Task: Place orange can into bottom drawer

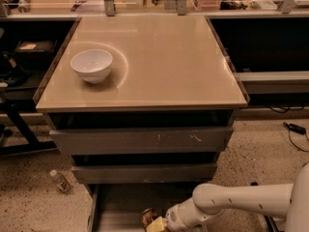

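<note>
The bottom drawer point(120, 211) is pulled open at the foot of the grey cabinet, its flat grey floor showing. The orange can point(147, 216) shows at the lower edge of the view, over the drawer floor, only its top part visible. My gripper point(155, 223) reaches in from the right on a white arm and is at the can, low inside the drawer. The fingers run out of the bottom of the view.
A white bowl point(91, 65) sits on the tan cabinet top point(164, 57). Two wider grey drawers point(145, 140) are above the open one. A small clear plastic bottle point(60, 181) lies on the speckled floor to the left. Cables point(294, 128) lie at the right.
</note>
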